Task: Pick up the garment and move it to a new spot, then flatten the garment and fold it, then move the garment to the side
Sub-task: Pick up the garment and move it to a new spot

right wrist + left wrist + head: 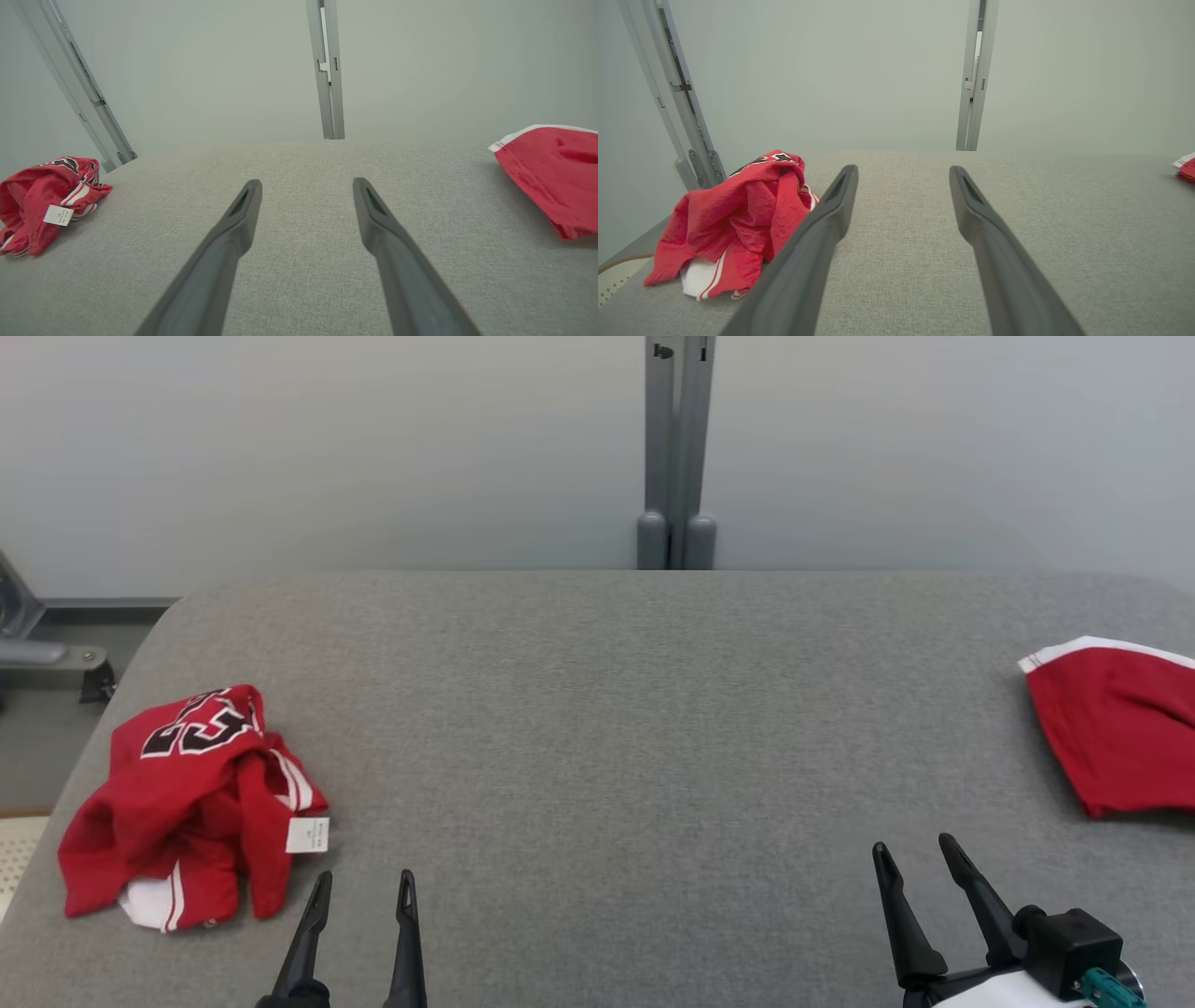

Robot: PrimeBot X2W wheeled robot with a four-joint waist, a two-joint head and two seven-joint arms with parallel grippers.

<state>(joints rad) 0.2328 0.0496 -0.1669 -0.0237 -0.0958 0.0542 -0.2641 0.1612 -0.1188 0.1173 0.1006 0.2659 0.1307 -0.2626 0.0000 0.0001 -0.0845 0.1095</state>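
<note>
A crumpled red garment point(191, 803) with black-and-white lettering, white trim and a white tag lies at the near left of the grey table point(616, 709). It also appears in the left wrist view point(733, 224) and the right wrist view point(42, 205). My left gripper point(364, 887) stands open just right of it, apart from the cloth, with nothing between its fingers point(836, 200). My right gripper point(915, 859) stands open at the near right over bare table, holding nothing point(306, 186).
A second red garment with a white edge point(1116, 733) lies flat at the table's right edge, also in the right wrist view point(551, 172). A grey post point(677, 457) stands behind the table against a pale wall. The table's left edge drops to the floor.
</note>
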